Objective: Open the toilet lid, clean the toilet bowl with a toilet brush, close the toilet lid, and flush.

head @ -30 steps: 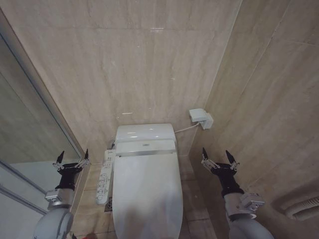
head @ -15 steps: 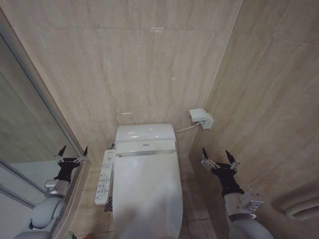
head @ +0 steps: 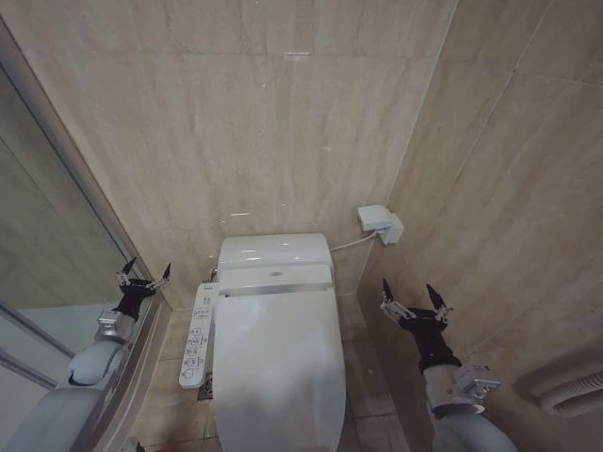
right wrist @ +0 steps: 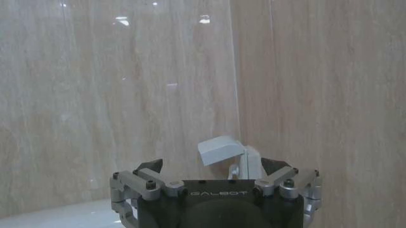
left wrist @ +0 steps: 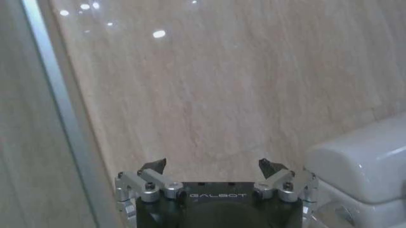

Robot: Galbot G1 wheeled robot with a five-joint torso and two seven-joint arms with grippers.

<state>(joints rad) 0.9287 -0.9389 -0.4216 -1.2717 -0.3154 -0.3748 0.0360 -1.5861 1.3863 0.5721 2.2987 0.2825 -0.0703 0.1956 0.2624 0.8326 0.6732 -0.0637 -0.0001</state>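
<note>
Beside closed toilet lid, left end effector released, right end effector released

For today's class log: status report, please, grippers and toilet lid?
Left gripper open, beside toilet. Right gripper open, other side. Toilet lid shut. Nothing in the way.
</note>
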